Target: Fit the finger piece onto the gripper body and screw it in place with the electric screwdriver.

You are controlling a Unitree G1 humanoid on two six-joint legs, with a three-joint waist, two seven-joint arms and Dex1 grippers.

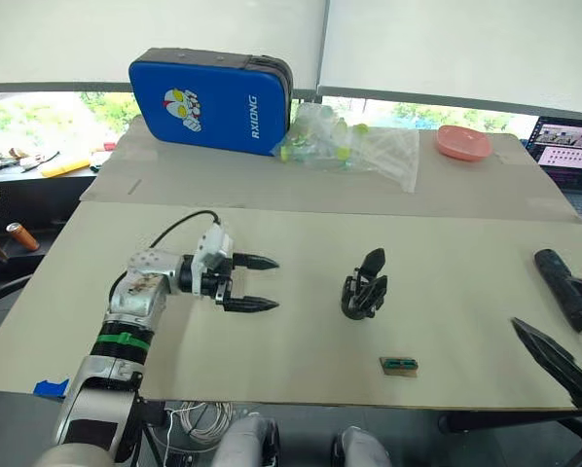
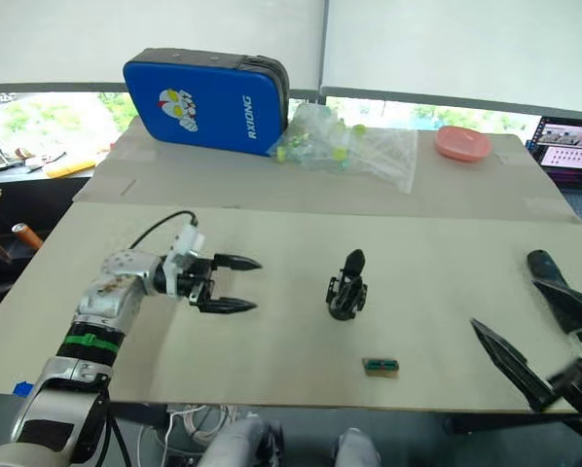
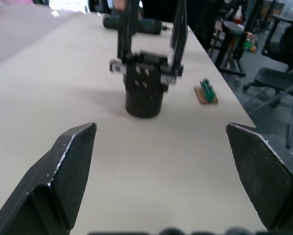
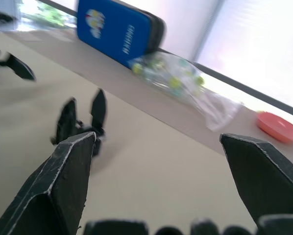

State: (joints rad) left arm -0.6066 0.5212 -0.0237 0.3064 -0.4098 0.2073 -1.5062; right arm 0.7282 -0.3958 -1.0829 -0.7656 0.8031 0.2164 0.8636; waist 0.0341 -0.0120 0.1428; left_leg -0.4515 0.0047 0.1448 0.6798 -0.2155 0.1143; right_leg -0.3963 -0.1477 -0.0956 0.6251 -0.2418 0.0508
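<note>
Black gripper body (image 1: 363, 288) stands on our table (image 1: 301, 331), ahead of our wide-open left gripper (image 1: 254, 283); our right gripper (image 2: 539, 341), also spread, sits beside the electric screwdriver (image 1: 566, 289).

The left claw (image 3: 161, 171) hovers over the pale desk (image 3: 63, 98) with its two black fingers (image 3: 68, 166) spread wide and nothing between them. Beyond the gap stands the gripper body (image 3: 144, 88), its round base on the desk and thin black uprights rising from it. Just beside it lies a small green-and-tan block (image 3: 206, 91). Behind the gripper body lies the electric screwdriver (image 3: 136, 24), well apart.
</note>
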